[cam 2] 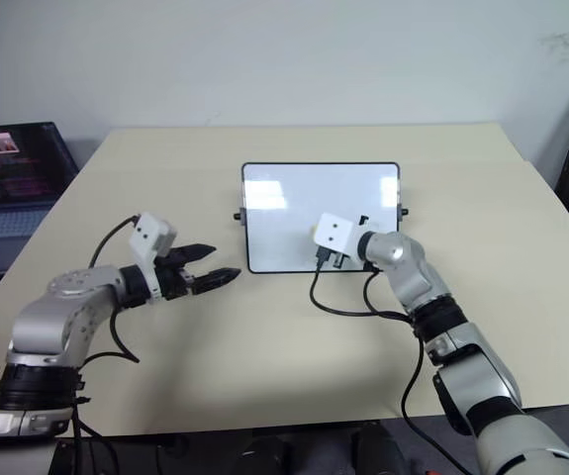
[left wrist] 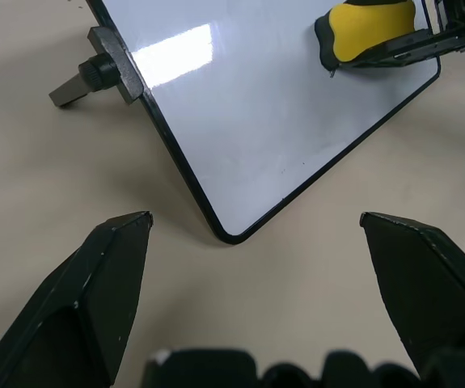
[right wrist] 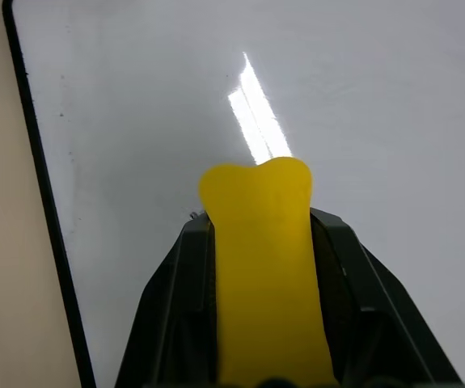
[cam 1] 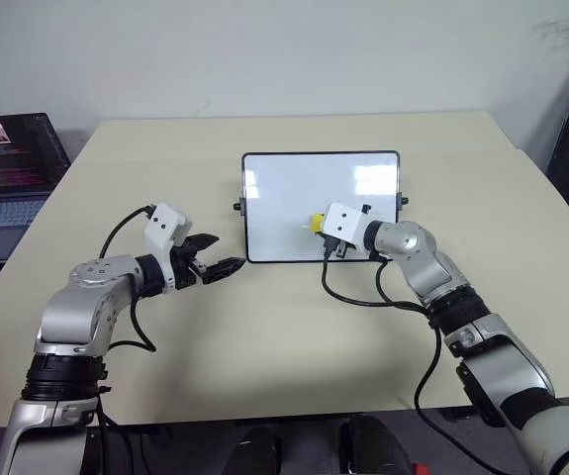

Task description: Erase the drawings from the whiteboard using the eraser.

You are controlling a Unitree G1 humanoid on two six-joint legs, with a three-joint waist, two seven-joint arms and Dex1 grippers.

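The whiteboard stands upright near the centre of the beige counter, its thin black frame closed round a glossy white face with a small black knob at each side. The right end effector reaches in from about 4 o'clock and sits over the lower middle of the board, its two black fingers clamped on the eraser. In the right wrist view the yellow block stands out between those fingers, its tip against or just off the white surface; whether it touches cannot be told. A tiny dark mark shows at the eraser's edge there, too small to read as a drawing, and the board's face looks otherwise white, with bright glare patches. The left end effector hangs above the counter at about 8 o'clock from the board, just off its lower left corner and apart from the frame, its fingers spread wide with nothing between them. In the left wrist view that rounded corner of the board lies between the two spread fingers, with the eraser farther off on the board. A laptop stands open at about 9 o'clock, well apart from the board, past the counter's left edge.
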